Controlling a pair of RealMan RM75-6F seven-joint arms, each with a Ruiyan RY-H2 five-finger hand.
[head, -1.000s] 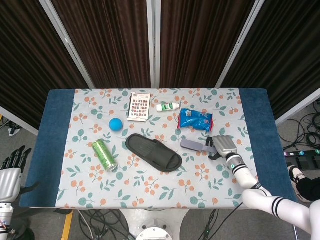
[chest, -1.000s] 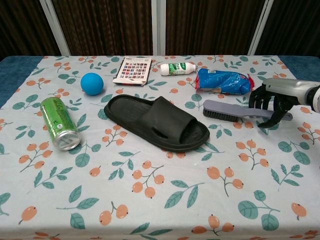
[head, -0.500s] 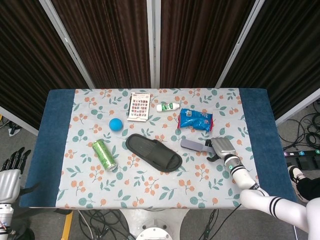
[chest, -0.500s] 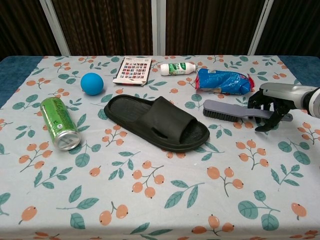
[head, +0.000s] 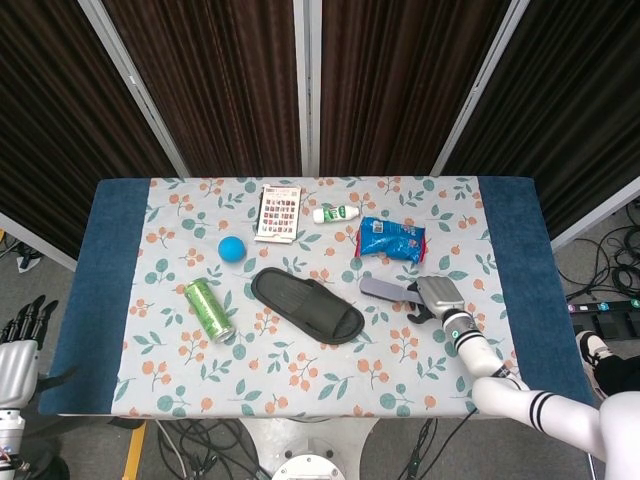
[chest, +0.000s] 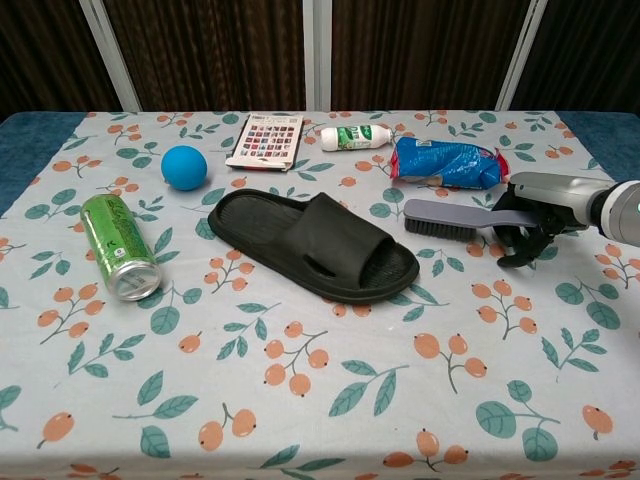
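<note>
Table with floral cloth. Black slipper lies mid-table, biggest item. My right hand is at the handle end of the grey brush, fingers curled down around the handle; looks like a grip, brush sits on the cloth right of the slipper, just below the blue snack bag. My left hand hangs off the table's left edge, low, fingers apart, holding nothing. Green can lies on its side left of the slipper. Color card at the back, white bottle lying beside it. Blue ball sits between can and card.
</note>
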